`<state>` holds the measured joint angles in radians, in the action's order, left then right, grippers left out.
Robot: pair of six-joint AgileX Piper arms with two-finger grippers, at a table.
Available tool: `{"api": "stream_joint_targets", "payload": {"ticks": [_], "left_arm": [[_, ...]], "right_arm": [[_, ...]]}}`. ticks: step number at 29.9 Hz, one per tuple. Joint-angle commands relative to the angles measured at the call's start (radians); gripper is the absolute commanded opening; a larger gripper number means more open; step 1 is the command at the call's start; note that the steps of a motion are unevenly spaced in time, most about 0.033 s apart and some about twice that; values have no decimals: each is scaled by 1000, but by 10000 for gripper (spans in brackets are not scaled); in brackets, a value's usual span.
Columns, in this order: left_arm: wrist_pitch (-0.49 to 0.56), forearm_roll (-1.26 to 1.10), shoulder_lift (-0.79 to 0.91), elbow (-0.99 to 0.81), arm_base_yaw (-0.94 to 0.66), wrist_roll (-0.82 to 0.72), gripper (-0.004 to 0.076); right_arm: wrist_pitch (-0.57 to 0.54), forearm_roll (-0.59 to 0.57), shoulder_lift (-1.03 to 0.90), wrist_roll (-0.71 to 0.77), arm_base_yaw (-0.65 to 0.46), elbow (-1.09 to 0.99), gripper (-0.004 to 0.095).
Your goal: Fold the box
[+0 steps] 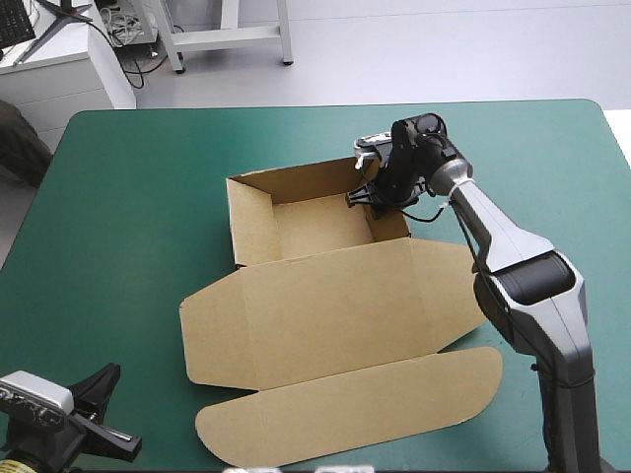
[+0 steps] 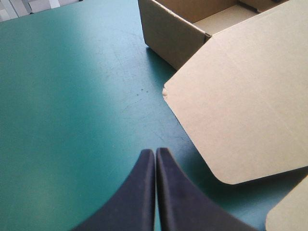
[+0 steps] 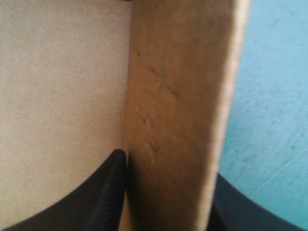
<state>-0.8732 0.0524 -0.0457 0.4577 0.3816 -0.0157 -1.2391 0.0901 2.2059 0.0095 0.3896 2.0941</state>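
The brown box (image 1: 296, 212) stands as an open tray at mid-table, its lid (image 1: 345, 305) lying flat toward the near edge with a long rounded flap (image 1: 365, 409) at its end. My right gripper (image 1: 370, 197) reaches down over the tray's right wall. In the right wrist view that wall (image 3: 178, 110) runs upright between the black fingers (image 3: 108, 192), one inside the tray and one outside, and the right gripper (image 3: 166, 163) is closing on it. My left gripper (image 1: 94, 409) rests near the table's near left corner, and in the left wrist view this gripper (image 2: 155, 154) is shut, holding nothing, short of the lid's side flap (image 2: 245, 106).
Teal-green cover (image 1: 128, 207) stretches from the box to the table's left edge. The tray's left wall (image 2: 168, 33) stands ahead of my left gripper. A narrower strip of cover (image 1: 552, 168) lies right of the tray, crossed by the right arm.
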Motion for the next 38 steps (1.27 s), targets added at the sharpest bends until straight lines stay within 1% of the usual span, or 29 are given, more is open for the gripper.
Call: {"api": "stream_joint_targets", "payload": {"ticks": [1,4,8,11,14,19,27,30,34,38], "left_arm": [[81,-4,-11,23,4,-8,-10],[80,-4,-11,23,4,-8,-10],[80,-4,-11,23,4,-8,-10],[80,-6,-11,23,4,-8,-10],[80,-6,-11,23,4,-8,-10],[80,-6,-11,23,4,-8,-10],[80,-4,-11,23,4,-8,-10],[80,-4,-11,23,4,-6,-10],[80,1,-11,23,4,-6,-10],[80,8,-11,23,4,-6,-10]], "right_arm": [[-15,-10,-58,-9,-4,32,214],[-15,-18,-58,-9,-4,32,-9],[-15,-33,-58,-9,-4,32,-19],[-15,-103,-58,-4,-21,32,-20],[-15,-158,-68,2,-66,32,-20],[-15,-165,-98,-1,-215,32,-20],[-15,-161,-102,-18,-513,32,-20],[-15,-163,-102,-55,-605,32,-20],[-15,-163,-102,-57,-720,32,-20],[-15,-161,-102,-58,-804,32,-20]]}}
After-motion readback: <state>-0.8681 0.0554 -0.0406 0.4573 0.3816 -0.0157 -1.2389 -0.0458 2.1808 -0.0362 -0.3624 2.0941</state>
